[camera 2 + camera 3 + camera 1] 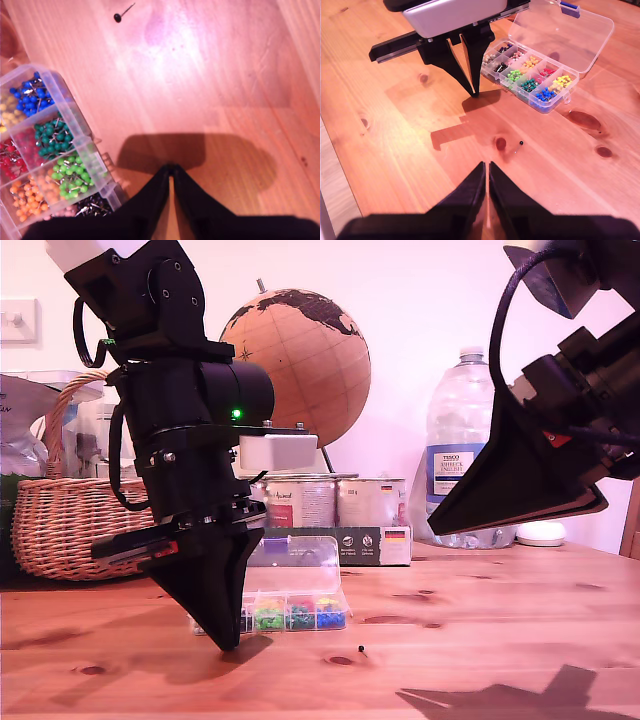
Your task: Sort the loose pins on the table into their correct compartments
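Note:
One loose pin (361, 648) with a dark ball head lies on the wooden table (500, 640), on the exterior view's right of the clear box (300, 612). The same pin (117, 18) lies well ahead of my first gripper (171, 169), and it also shows in the second wrist view (520, 143). The box's compartments (530, 75) hold clusters of coloured pin heads, and its lid (565, 30) is folded back. My first gripper (228, 643) is shut, tip close to the table beside the box, with nothing seen between its fingers. My second gripper (486, 165) is shut and raised high at the exterior view's right (435, 528).
Behind the box stands a dark cardboard tray (340, 545) with tins (300, 502), and a globe (300, 360) behind those. A wicker basket (60, 520) sits at the exterior view's left, a water bottle (465, 440) at its right.

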`<action>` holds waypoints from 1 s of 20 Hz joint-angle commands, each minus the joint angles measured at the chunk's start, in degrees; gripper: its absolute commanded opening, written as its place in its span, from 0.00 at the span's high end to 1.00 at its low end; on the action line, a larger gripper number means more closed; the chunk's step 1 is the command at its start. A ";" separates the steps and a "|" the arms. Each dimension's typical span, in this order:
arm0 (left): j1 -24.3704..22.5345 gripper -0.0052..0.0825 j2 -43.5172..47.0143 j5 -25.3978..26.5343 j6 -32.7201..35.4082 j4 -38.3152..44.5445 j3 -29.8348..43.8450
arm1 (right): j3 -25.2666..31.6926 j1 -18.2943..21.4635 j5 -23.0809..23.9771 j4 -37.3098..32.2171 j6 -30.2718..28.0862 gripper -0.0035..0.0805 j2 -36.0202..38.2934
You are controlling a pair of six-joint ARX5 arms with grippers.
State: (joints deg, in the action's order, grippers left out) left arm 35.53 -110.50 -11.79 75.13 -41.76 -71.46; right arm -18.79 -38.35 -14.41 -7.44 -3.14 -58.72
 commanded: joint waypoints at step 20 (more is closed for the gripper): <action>0.52 0.96 4.26 2.05 -0.13 -2.03 1.27 | -0.81 -0.26 0.02 -0.33 -0.35 0.97 -0.37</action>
State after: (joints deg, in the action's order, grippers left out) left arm 35.92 -107.83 -9.48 75.13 -43.64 -71.44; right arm -18.79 -38.35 -14.41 -7.42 -3.14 -58.74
